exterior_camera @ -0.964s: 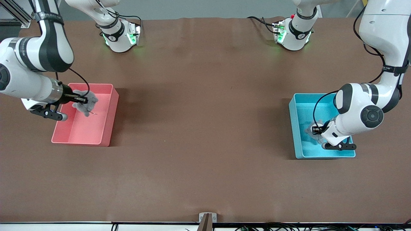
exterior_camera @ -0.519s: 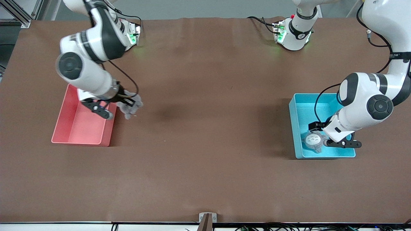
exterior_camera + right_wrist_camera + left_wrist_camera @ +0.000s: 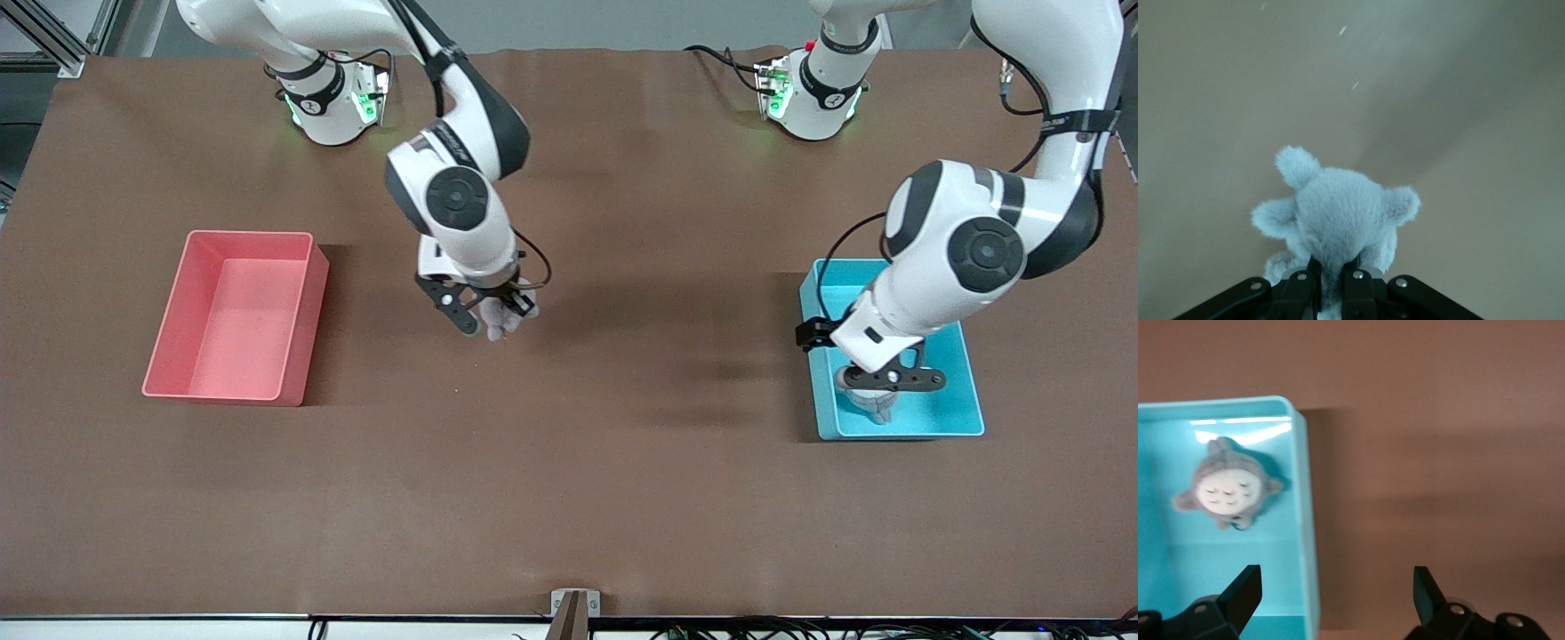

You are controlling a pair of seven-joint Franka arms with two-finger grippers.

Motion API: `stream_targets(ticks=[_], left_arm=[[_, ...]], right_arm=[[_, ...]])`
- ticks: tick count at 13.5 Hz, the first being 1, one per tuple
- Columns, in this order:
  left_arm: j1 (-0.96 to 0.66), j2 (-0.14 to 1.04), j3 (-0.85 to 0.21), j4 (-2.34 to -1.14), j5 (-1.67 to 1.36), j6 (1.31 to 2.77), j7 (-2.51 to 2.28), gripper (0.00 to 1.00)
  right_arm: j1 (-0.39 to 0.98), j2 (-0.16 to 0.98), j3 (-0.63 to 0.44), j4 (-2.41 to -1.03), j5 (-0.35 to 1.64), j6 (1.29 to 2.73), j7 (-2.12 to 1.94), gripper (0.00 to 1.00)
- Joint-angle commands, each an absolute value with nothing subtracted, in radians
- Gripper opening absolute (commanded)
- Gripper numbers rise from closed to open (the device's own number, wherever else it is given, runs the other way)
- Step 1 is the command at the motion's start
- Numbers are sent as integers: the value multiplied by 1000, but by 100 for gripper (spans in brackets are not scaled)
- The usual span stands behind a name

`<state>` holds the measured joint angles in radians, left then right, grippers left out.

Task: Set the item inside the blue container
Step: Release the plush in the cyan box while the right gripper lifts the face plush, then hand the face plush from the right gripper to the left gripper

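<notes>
I see the right gripper (image 3: 508, 313) clamped on a grey plush (image 3: 498, 318), up over the bare table (image 3: 622, 462) between the pink bin (image 3: 302, 307) and the blue bin (image 3: 813, 307). Left gripper (image 3: 876, 384) hangs over the blue bin's rim, jaws wide. A second plush (image 3: 1228, 492) lies inside.

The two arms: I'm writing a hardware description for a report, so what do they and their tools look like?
Both arms are glossy white with rounded shells, black joint bands and round black caps at the joints. Thin black cables loop along the forearms. Their bases glow green. The right tool and the left tool each have two black fingers; the right's show small silver screws.
</notes>
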<state>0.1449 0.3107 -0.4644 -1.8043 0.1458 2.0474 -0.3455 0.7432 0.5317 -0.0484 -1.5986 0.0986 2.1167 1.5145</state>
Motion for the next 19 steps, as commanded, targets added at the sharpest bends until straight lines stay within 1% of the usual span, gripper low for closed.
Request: stream_targets(ticks=[1, 4, 6, 7, 8, 9, 10, 11, 12, 13, 16, 17, 19], left_arm=[[108, 314, -515, -1802, 167, 2042, -512, 100], [37, 348, -517, -1796, 167, 2043, -546, 100], [17, 359, -520, -1790, 156, 2045, -543, 100], [-6, 370, -520, -1780, 153, 2045, -548, 100], [-12, 376, -520, -1770, 153, 2045, -554, 100], [-12, 380, -520, -1766, 152, 2045, -570, 100], [-11, 385, -520, -1764, 152, 2045, -586, 100], [-12, 403, -520, -1755, 153, 2048, -595, 100], [-14, 420, -520, -1744, 161, 2048, -601, 100], [-21, 426, -520, -1730, 167, 2048, -618, 100], [-35, 439, -518, -1710, 169, 2049, -731, 100], [-37, 443, -518, -1707, 169, 2060, -738, 100], [-46, 456, -517, -1710, 169, 2103, -739, 100]], right_arm=[[794, 659, -64, -1480, 91, 2173, 1639, 0], [828, 715, -66, -1470, 81, 2287, 1699, 1], [839, 741, -67, -1467, 81, 2342, 1723, 2], [853, 758, -69, -1454, 77, 2358, 1729, 4], [867, 776, -72, -1438, 69, 2358, 1729, 10], [867, 790, -72, -1427, 63, 2359, 1738, 19], [867, 801, -72, -1425, 52, 2371, 1749, 44], [867, 807, -71, -1425, 51, 2403, 1753, 58], [871, 821, -71, -1427, 49, 2445, 1770, 76], [873, 827, -71, -1427, 49, 2462, 1776, 100], [851, 815, -71, -1425, -21, 2436, 1735, 100], [835, 807, -69, -1424, -34, 2401, 1706, 100], [801, 782, -67, -1379, -23, 2257, 1602, 100]])
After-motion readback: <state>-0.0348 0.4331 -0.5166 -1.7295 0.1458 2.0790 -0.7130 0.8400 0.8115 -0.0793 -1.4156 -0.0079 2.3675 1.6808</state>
